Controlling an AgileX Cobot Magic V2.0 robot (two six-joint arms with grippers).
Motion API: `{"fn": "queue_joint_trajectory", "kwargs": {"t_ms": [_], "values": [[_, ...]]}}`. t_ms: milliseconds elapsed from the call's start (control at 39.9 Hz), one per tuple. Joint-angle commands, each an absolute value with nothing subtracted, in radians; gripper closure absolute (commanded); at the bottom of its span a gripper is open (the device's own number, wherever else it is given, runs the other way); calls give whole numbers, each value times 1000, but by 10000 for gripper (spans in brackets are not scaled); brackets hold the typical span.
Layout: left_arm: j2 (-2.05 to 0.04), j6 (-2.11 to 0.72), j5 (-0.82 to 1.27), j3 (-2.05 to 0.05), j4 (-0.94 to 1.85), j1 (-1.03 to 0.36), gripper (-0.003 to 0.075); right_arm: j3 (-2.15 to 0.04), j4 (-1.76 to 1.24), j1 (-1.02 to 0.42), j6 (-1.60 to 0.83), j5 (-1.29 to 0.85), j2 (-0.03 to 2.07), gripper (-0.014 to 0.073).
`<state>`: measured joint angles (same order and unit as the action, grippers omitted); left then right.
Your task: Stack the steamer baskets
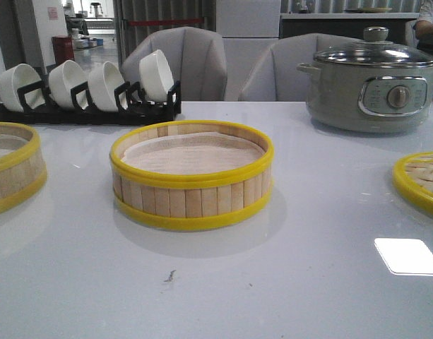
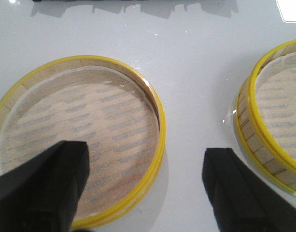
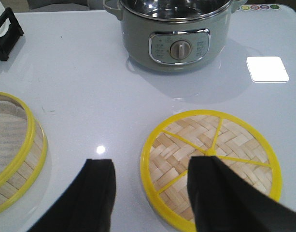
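white table (image 1: 308,233) fills the front view; grey electric pot (image 1: 370,88) with glass lid sits at its far right; middle steamer basket (image 1: 192,175) stands upright near table centre, whitish lining inside; second steamer basket (image 1: 11,166) sits at the left edge, well apart from the first, not stacked; woven yellow-rimmed lid (image 3: 210,166) lies flat at the right, in front of the pot; black rack (image 1: 89,106) at far left holds white bowls (image 1: 103,85); left gripper (image 2: 145,186) hovers with fingers spread, one over the left basket's rim, holding nothing; right gripper (image 3: 152,193) is spread too, one finger over the lid, nothing held
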<state>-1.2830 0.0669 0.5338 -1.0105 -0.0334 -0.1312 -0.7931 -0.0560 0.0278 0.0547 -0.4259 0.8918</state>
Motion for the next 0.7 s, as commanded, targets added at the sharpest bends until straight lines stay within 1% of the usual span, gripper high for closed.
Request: {"fn": "queue_joint_trajectory", "kwargs": {"t_ms": [0,100,376,552,677], "values": [[-1341,73,382,-1048,-17,-139,148,-832,-60,30,52,-352,884,148],[-1435,73,341,-1067,-14,-139,151,-832,-60,30,52,-351,884,148],[-1697,73,364,-1215,0,-139,151,-832,-60,30,52,-351,884,148],[-1791,73,403,-1292,10,-140,151,-832,-60,30,52,-351,884,148],[-1827,73,418,-1308,18,-141,151,-832,-60,30,52,-351,884,148]]}}
